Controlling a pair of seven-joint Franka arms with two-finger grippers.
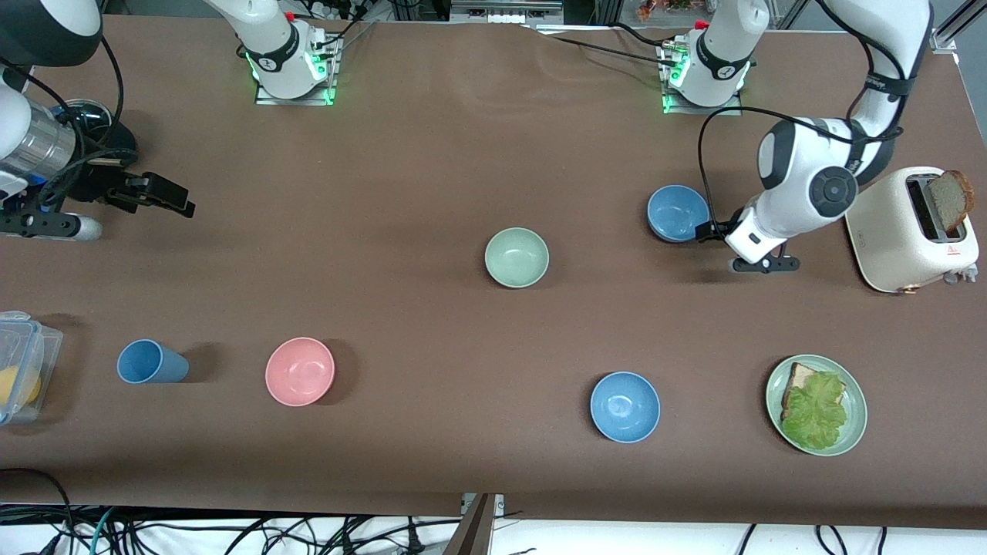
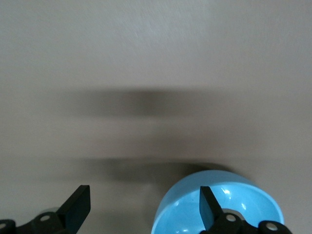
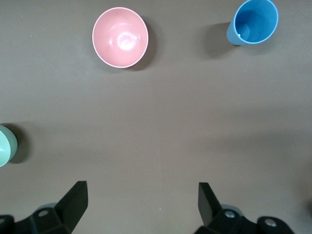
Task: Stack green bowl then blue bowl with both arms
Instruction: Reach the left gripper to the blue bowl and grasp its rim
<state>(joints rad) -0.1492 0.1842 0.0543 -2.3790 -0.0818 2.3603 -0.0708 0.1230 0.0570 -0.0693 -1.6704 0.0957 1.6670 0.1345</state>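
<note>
Left gripper low at rim of blue bowl, fingers spread, one above the bowl, wrist bent down beside toaster. Right gripper raised over bare table at right arm's end, fingers spread, holding nothing. Green bowl mid-table, alone, upright.

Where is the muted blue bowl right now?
In the front view the blue bowl sits on the table toward the left arm's end, beside the left gripper, farther from the camera than the brighter blue bowl.
</note>
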